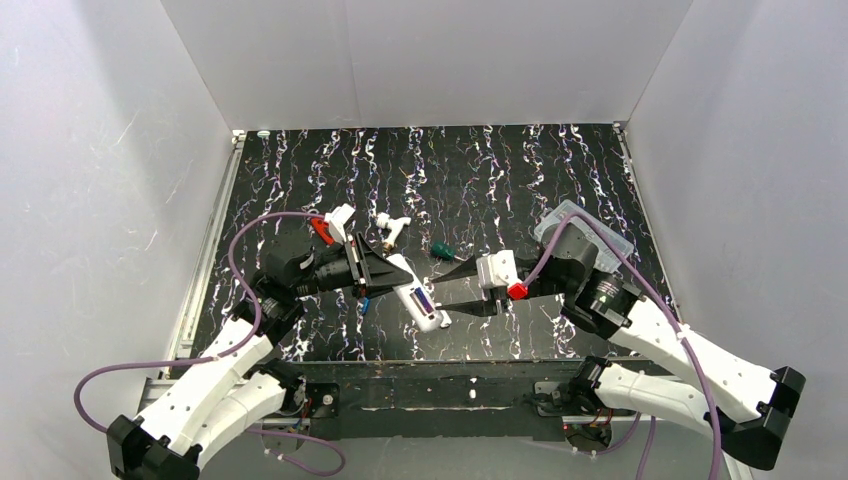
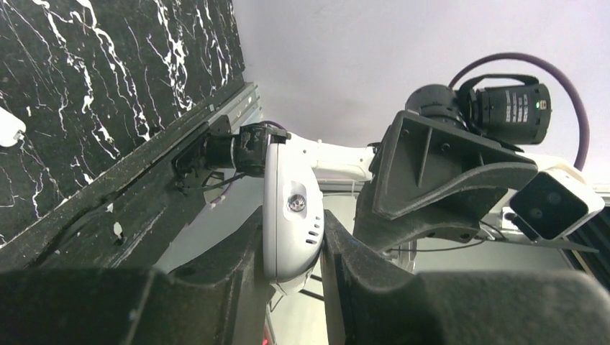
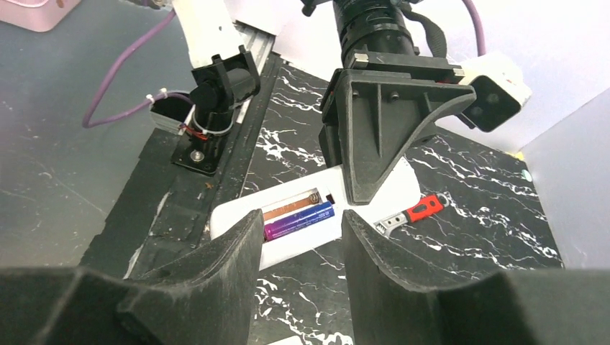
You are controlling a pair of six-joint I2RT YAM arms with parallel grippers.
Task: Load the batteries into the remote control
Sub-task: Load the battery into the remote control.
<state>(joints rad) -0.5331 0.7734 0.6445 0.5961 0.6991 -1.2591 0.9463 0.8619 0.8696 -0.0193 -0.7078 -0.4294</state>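
My left gripper [image 2: 291, 241] is shut on one end of the white remote control [image 2: 291, 208], holding it just above the table with the recess facing up [image 1: 420, 303]. One blue and purple battery [image 3: 298, 221] lies in the recess; the slot beside it holds a copper-coloured battery. A small blue piece [image 1: 364, 305], perhaps another battery, lies on the table under the left gripper [image 1: 385, 272]. My right gripper [image 3: 302, 219] hovers open over the remote's free end [image 1: 452, 292], with nothing between its fingers.
A red-handled wrench [image 3: 413, 212] lies beside the remote. A green-handled screwdriver [image 1: 440, 250] and a white T-shaped fitting [image 1: 392, 228] lie behind it. A clear plastic box [image 1: 585, 235] sits under the right arm. White walls enclose the black marbled table [image 1: 500, 170].
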